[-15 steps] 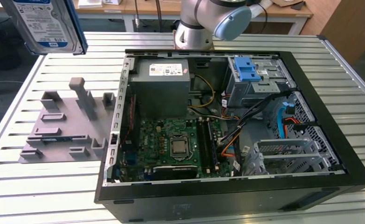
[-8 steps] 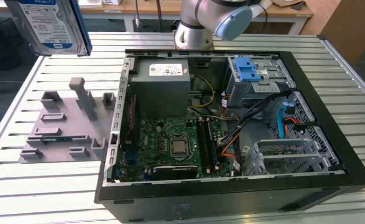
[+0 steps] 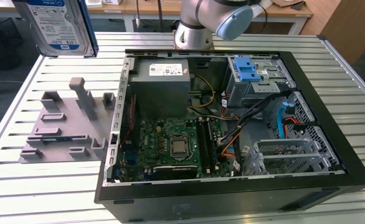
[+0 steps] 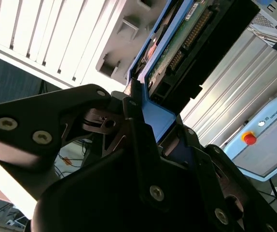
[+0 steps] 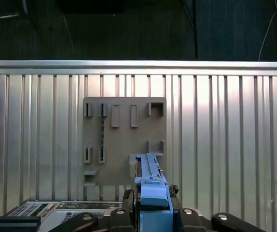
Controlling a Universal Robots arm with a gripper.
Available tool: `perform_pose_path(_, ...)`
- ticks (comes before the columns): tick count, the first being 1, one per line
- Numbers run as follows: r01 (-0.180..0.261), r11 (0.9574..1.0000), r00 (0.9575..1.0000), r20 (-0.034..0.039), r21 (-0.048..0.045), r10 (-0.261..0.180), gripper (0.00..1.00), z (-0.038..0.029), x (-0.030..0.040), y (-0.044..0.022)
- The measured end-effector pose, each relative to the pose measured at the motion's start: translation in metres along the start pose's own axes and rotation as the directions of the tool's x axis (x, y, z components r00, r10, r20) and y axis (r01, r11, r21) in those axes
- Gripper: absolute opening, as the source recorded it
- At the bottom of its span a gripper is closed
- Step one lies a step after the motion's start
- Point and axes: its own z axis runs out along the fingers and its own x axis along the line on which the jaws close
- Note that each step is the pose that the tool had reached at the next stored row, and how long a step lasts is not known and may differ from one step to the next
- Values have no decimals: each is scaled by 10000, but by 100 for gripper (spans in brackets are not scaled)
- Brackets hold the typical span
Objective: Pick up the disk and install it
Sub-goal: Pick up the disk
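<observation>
Your gripper (image 4: 150, 113) is clamped on the disk (image 4: 177, 53): in the second wrist view the black fingers (image 4: 131, 108) press on either side of its blue side rail, with the green circuit board facing the camera. In the exterior view you can see the disk (image 3: 55, 25) lifted clear of the slatted metal table (image 3: 45, 186), label side showing, off to the exterior view's left of the open computer case (image 3: 331, 140). In the first wrist view you are looking along the rail's edge, with the disk (image 5: 150, 179) hanging over the grey slotted plate (image 5: 124, 140) that lies flat on the table. The disk is not yet in the case; the drive cage with its blue latch (image 3: 247, 70) sits at the case's far corner, beside the grey power supply box (image 3: 163, 77), well apart from the disk
</observation>
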Motion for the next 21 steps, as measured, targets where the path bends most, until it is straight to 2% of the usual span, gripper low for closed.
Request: perform_pose_path(21,-3,9999,10000,-1,-134,3,36,-12,46,-448)
